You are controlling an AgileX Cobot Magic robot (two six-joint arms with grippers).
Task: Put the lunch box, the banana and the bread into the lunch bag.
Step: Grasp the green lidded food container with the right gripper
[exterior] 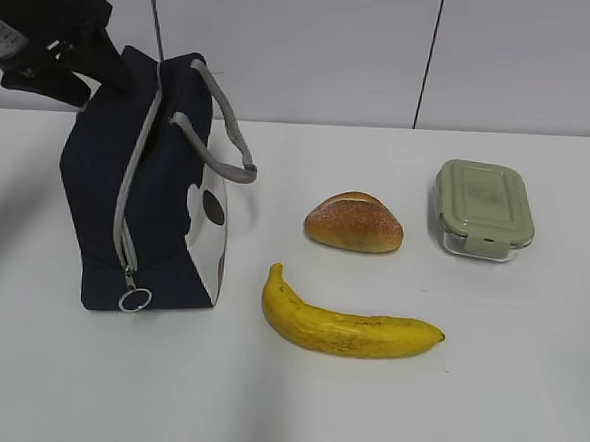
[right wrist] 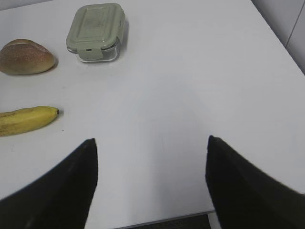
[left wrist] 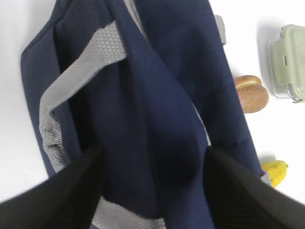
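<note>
The navy lunch bag (exterior: 161,203) stands upright at the left, its grey zipper running down to a ring pull (exterior: 135,298) near the base. My left gripper (exterior: 88,80) is at the bag's top back corner. In the left wrist view its jaws (left wrist: 152,152) stand apart, straddling a bulge of the bag's fabric (left wrist: 157,71). The bread (exterior: 354,223), the banana (exterior: 347,327) and the green-lidded lunch box (exterior: 482,208) lie on the table to the right of the bag. My right gripper (right wrist: 151,143) hangs open over bare table, with nothing between its fingers.
The white table (exterior: 525,395) ends at a wall behind. In the right wrist view the table's near edge (right wrist: 162,217) runs just below the fingers. The bag's grey strap handles (exterior: 226,127) arch toward the bread.
</note>
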